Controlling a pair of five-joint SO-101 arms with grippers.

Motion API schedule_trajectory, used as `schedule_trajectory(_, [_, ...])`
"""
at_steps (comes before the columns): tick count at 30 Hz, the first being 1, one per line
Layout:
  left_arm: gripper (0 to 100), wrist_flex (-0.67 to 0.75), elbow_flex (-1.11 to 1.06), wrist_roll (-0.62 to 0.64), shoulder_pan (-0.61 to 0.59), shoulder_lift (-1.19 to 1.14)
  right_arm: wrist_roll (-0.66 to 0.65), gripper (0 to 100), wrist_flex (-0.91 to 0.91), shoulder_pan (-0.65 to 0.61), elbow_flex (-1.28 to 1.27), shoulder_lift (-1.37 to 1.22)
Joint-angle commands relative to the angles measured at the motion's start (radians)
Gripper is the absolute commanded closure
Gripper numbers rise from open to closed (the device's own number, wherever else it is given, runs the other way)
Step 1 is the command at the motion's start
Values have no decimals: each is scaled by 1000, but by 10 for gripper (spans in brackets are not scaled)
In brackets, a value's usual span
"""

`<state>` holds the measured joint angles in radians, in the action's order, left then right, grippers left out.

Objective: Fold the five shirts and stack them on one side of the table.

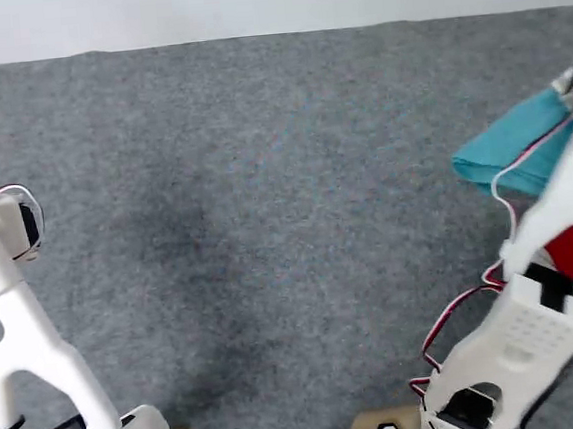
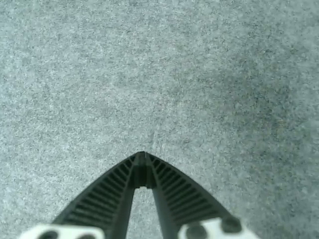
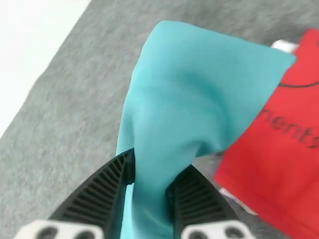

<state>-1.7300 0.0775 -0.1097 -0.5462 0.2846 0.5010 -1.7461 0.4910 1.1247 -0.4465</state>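
Teal shirt (image 3: 199, 99) is hanging bunched from right gripper (image 3: 155, 167), jaws pinching a gathered fold, at the mat's (image 1: 263, 176) right edge; looks raised off the mat, probably being carried over to be laid on the stack. Red shirt (image 3: 279, 149) is lying just beside it, also at the mat's right edge, teal cloth overlapping one corner. Left gripper (image 2: 144, 158) is hovering over bare mat, pressed together and gripping nothing, likely idle while right gripper stacks the shirt. Mat is looking like coarse grey felt, so cloth is probably dragging rather than sliding. White wall (image 1: 248, 2) is running along the mat's far edge
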Motion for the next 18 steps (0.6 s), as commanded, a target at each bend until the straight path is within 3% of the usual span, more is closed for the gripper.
schedule_trajectory(1, [998,-18,12,-11,5,41,-37,990,-30,68,41,73])
schedule_trajectory(18, [998,-15,12,-12,6,41,-144,990,-31,292,-34,-19])
